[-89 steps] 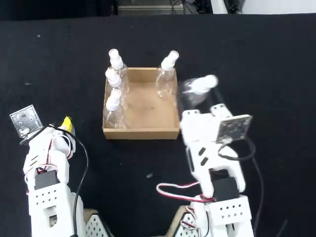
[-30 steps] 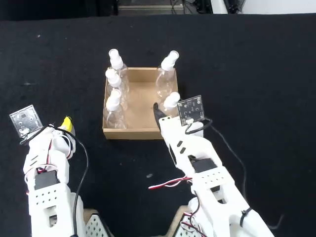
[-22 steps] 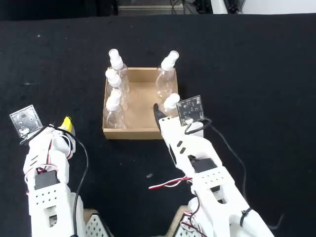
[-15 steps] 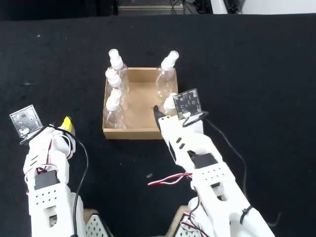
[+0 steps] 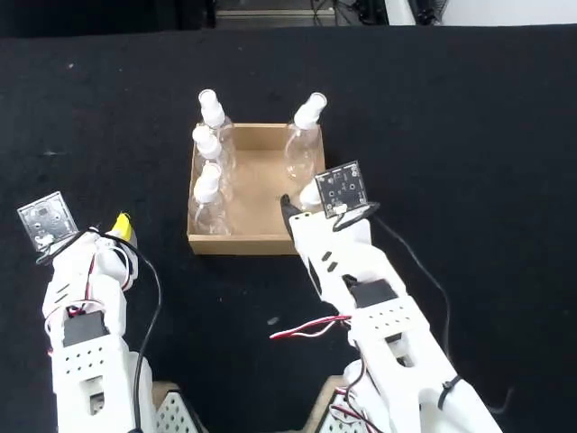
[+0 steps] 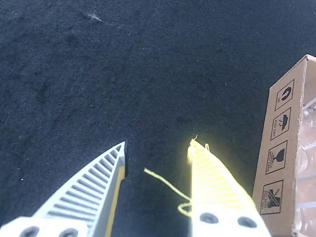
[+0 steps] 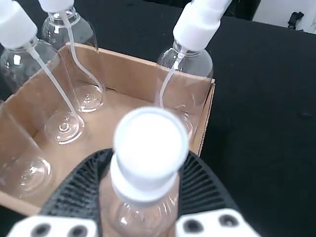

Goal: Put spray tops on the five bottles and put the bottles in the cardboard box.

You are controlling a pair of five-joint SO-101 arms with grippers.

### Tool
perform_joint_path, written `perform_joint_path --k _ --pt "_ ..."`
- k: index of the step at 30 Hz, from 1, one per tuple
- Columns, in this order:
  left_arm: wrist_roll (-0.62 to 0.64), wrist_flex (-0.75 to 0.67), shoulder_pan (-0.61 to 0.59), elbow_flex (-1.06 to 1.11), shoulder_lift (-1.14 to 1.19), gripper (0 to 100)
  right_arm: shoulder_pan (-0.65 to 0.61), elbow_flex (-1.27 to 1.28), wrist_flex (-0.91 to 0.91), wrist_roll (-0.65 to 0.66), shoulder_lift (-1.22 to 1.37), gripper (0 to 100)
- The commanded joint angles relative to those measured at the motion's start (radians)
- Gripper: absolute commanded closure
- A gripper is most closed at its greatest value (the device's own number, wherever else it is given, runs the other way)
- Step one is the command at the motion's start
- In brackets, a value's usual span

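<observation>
The right jaws grip a spray-topped bottle (image 7: 148, 143) at the cardboard box's (image 5: 257, 242) near right corner; the left jaws hang open above the table (image 6: 98, 74).

a black, cloth-like tabletop (image 5: 469, 135), evenly lit and slightly fuzzy, is flecked here and there with pale lint (image 5: 70, 65). beyond its far edge lie dark cables (image 5: 335, 11), and a bright white surface (image 5: 509, 11) sits at the far right corner.
</observation>
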Motion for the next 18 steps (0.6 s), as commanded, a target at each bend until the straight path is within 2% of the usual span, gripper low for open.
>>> perform_joint_path --k 1,13,18 --pt "0.002 -0.017 -0.004 -0.005 -0.014 82 -0.014 -0.077 -0.002 0.000 0.002 98.6" --pt "0.002 -0.017 -0.004 -0.001 -0.014 82 -0.011 -0.134 0.011 0.006 0.048 98.6" --pt "0.002 -0.018 -0.004 0.001 -0.014 82 -0.009 -0.294 0.172 0.006 0.177 98.8"
